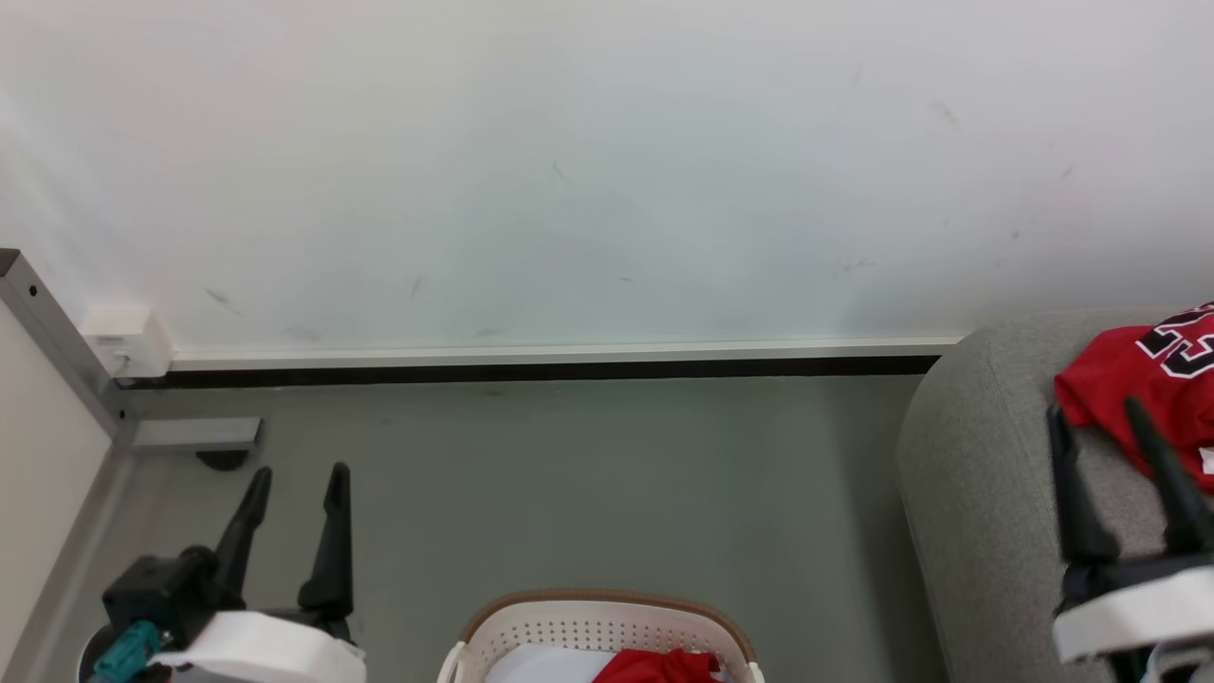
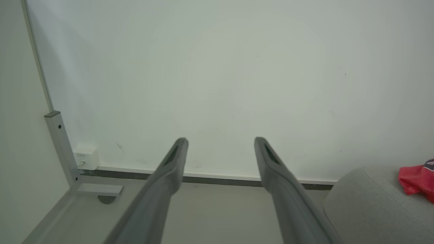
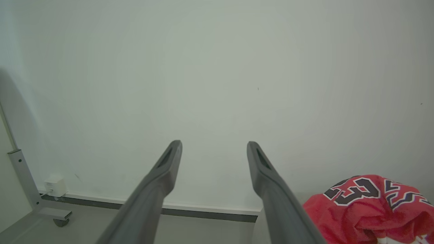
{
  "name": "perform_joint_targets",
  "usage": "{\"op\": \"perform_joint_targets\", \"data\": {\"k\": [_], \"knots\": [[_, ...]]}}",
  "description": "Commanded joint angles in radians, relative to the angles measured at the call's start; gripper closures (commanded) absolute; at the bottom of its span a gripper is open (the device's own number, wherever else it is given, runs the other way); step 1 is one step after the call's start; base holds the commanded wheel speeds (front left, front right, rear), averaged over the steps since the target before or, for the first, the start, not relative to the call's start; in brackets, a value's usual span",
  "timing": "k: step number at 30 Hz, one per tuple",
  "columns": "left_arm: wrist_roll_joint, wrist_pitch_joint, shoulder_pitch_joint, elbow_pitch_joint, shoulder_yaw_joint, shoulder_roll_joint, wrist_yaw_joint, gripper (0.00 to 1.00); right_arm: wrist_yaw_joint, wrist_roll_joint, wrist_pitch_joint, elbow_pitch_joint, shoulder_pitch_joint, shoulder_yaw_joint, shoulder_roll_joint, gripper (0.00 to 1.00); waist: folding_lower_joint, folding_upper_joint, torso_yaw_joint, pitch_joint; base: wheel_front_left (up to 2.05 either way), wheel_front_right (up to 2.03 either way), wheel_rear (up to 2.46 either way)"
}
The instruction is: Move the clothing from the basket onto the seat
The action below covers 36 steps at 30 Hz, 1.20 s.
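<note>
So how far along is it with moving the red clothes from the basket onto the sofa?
Partly done. One red jersey numbered 23 already lies on the grey sofa. Nothing is in hand: both sets of jaws stand open and empty. Left to do: another red garment sits in the basket, at the head view's bottom edge.
</note>
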Motion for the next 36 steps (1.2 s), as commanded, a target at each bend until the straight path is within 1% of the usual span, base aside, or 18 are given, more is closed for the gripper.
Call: {"op": "perform_joint_targets", "data": {"k": [1,4,5,6,11,16,20,21,27,31,36], "knots": [[0.034,0.0,0.032,-0.004,0.028,-0.025,-0.01,0.0,-0.002,-0.027,-0.022,-0.032,0.063,-0.011,0.037,0.0,0.0003,0.0,0.004,0.001,0.0,0.0,0.0],[0.088,0.0,0.079,-0.006,0.072,-0.08,-0.036,0.0,-0.002,-0.06,-0.049,-0.052,0.143,-0.025,0.095,0.0,0.0003,0.0,0.008,0.002,0.0,0.0,0.0],[0.088,0.0,0.079,-0.006,0.072,-0.08,-0.036,0.0,-0.002,-0.06,-0.049,-0.052,0.143,-0.025,0.095,0.0,0.0003,0.0,0.008,0.002,0.0,0.0,0.0],[0.124,0.0,0.104,-0.003,0.103,-0.116,-0.057,0.0,-0.002,-0.08,-0.06,-0.05,0.176,-0.034,0.125,0.0,0.0003,0.0,0.007,0.004,0.0,0.0,0.0],[0.186,0.0,0.135,0.03,0.16,-0.184,-0.124,0.0,-0.002,-0.107,-0.072,-0.043,0.203,-0.05,0.172,0.0,0.0003,0.0,0.002,0.011,0.0,0.0,0.0],[0.237,0.0,0.134,0.056,0.205,-0.229,-0.174,0.0,-0.002,-0.118,-0.068,-0.044,0.178,-0.041,0.183,0.0,0.0003,0.0,-0.004,0.016,0.0,0.0,0.0],[0.262,0.0,0.126,0.072,0.232,-0.257,-0.205,0.0,-0.002,-0.12,-0.068,-0.046,0.169,-0.036,0.188,0.0,0.0003,0.0,-0.008,0.02,0.0,0.0,0.0],[0.262,0.0,0.126,0.072,0.232,-0.257,-0.205,0.0,-0.002,-0.12,-0.068,-0.046,0.169,-0.036,0.188,0.0,0.0003,0.0,-0.008,0.02,0.0,0.0,0.0],[0.3,0.0,0.122,0.089,0.261,-0.291,-0.243,0.0,-0.002,-0.117,-0.069,-0.046,0.168,-0.029,0.19,0.0,0.0003,0.0,-0.015,0.028,0.0,0.0,0.0],[0.308,0.0,0.114,0.111,0.267,-0.305,-0.267,0.0,-0.002,-0.112,-0.07,-0.045,0.16,-0.028,0.183,0.0,0.0003,0.0,-0.027,0.041,0.0,0.0,0.0],[0.32,0.0,0.077,0.154,0.253,-0.315,-0.297,0.0,-0.002,-0.111,-0.073,-0.05,0.138,-0.045,0.174,0.0,0.0003,0.0,-0.055,0.097,0.0,0.0,0.0]]}}
